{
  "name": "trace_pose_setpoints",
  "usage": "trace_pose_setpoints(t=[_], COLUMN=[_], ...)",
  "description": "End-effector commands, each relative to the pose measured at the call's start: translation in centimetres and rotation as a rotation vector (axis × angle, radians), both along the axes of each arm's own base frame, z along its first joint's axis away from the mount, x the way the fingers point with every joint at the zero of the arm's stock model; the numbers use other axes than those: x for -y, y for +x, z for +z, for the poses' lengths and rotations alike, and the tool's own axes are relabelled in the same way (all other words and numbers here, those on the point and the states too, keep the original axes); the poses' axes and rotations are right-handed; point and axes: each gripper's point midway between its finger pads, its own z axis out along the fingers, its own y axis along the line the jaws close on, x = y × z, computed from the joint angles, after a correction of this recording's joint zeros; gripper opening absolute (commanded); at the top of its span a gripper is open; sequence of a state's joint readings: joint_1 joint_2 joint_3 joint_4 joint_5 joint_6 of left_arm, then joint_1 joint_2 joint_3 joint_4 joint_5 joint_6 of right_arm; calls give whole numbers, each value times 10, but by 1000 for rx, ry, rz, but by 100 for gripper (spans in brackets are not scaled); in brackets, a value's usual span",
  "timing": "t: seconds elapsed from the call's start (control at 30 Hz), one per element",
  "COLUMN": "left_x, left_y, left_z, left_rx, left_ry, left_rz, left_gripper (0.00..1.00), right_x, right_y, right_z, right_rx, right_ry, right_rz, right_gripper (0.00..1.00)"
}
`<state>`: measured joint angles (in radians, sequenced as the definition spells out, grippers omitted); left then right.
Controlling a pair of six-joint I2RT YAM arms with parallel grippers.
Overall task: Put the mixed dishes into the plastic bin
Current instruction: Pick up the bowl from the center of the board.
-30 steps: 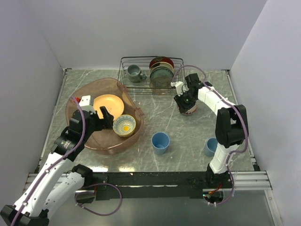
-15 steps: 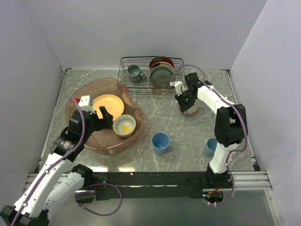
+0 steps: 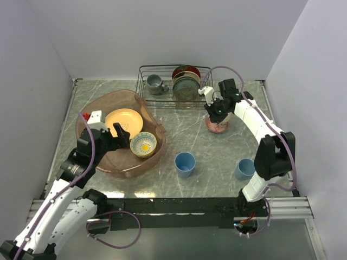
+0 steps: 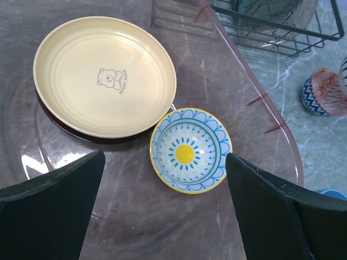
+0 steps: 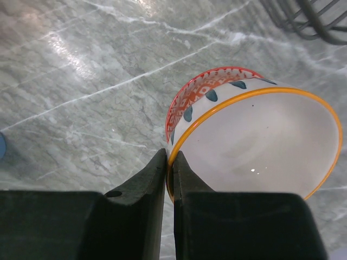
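My right gripper (image 3: 219, 108) is shut on the rim of the cream bowl (image 5: 260, 146), white inside with an orange edge. It holds the bowl tilted just above the red-patterned bowl (image 3: 217, 126), which also shows in the right wrist view (image 5: 198, 92). My left gripper (image 3: 121, 133) is open and empty above the plastic bin (image 3: 116, 95). In the bin lie a yellow-orange plate (image 4: 103, 76) and a small blue-and-yellow patterned bowl (image 4: 190, 150). Two light-blue cups (image 3: 185, 163) (image 3: 244, 168) stand on the table near the front.
A black wire rack (image 3: 162, 100) at the back holds a grey mug (image 3: 155, 83) and upright dark plates (image 3: 186, 81). A darker plate edge (image 4: 65, 127) shows under the yellow plate. White walls close in the table on three sides.
My right gripper has lifted the cream bowl up and back off the red-patterned bowl, which now shows on the table. The right arm's elbow swung right. The left arm barely moved.
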<state>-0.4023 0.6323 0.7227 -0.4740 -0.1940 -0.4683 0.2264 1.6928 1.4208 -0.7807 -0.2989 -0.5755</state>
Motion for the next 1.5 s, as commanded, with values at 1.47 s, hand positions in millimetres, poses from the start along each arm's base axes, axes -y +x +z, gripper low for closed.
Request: trace_pose_setpoints(t=[1.47], left_x=[286], left_y=[0], left_z=[44], left_rx=[-368], left_ry=[-224], left_rz=[-123], left_gripper=[98], right_x=[-48], right_y=[-160], right_z=[89], right_rx=[579], right_ry=[-16], right_rz=[973], right_gripper=[0])
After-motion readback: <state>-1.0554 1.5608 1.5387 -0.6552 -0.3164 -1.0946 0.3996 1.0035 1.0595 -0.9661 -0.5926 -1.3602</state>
